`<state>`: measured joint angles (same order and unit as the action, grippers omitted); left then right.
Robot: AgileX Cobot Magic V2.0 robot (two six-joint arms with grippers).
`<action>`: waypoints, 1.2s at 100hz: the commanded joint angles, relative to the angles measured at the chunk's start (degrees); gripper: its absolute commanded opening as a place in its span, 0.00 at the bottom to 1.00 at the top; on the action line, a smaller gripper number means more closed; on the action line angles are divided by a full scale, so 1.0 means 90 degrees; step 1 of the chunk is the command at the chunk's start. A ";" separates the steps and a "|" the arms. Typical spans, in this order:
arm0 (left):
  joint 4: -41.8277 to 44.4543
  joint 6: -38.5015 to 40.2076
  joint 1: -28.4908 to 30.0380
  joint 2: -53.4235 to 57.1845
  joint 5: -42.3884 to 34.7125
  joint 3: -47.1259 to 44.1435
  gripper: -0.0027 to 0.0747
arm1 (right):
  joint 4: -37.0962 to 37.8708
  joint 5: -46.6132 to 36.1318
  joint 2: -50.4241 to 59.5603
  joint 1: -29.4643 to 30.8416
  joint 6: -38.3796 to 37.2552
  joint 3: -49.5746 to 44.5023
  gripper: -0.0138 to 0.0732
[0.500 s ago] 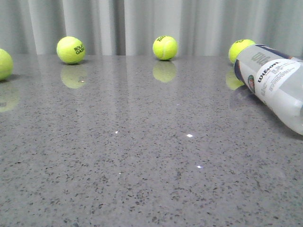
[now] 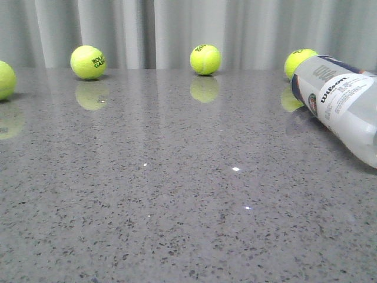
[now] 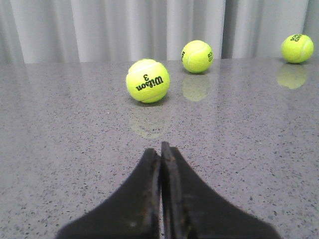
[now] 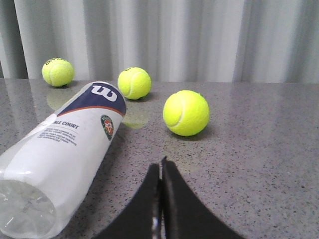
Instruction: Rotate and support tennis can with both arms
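Note:
The tennis can (image 2: pixel 341 103) lies on its side at the right edge of the front view, its navy end toward the curtain. The right wrist view shows the same tennis can (image 4: pixel 65 149) with its clear end nearest the camera. My right gripper (image 4: pixel 160 164) is shut and empty, beside the can and not touching it. My left gripper (image 3: pixel 160 148) is shut on nothing, low over bare table, pointing toward a Wilson 3 ball (image 3: pixel 147 80). Neither arm shows in the front view.
Yellow-green tennis balls are scattered on the grey speckled table (image 2: pixel 177 194): one at the far left edge (image 2: pixel 5 79), one at the back left (image 2: pixel 88 62), one at the back centre (image 2: pixel 205 59), one behind the can (image 2: pixel 297 61). Another ball (image 4: pixel 186 113) lies ahead of my right gripper. A pale curtain (image 2: pixel 188 29) closes the back.

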<state>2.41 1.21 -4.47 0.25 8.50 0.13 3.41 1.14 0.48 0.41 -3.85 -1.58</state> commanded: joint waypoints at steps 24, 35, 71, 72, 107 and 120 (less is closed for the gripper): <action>-0.0046 0.0019 0.0007 0.0247 -0.0501 -0.0300 0.01 | 0.0046 -0.0484 0.0157 0.0020 0.0006 0.0123 0.09; -0.0046 0.0019 0.0007 0.0247 -0.0501 -0.0300 0.01 | 0.0046 -0.0484 0.0157 0.0020 0.0006 0.0123 0.09; -0.0046 0.0019 0.0007 0.0247 -0.0501 -0.0300 0.01 | 0.0046 -0.0615 0.0157 0.0020 0.0006 0.0124 0.09; -0.0046 0.0019 0.0007 0.0247 -0.0501 -0.0300 0.01 | 0.0046 -0.0615 0.0157 0.0020 0.0006 0.0124 0.09; -0.0046 0.0019 0.0007 0.0247 -0.0501 -0.0300 0.01 | 0.0046 0.1099 0.0099 0.0020 0.0037 0.1066 0.09; -0.0046 0.0019 0.0007 0.0247 -0.0501 -0.0300 0.01 | 0.0046 0.1844 -0.0237 0.0020 0.0088 0.1700 0.09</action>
<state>2.41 1.21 -4.47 0.25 8.50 0.13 3.41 17.49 0.48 0.41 -3.66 8.89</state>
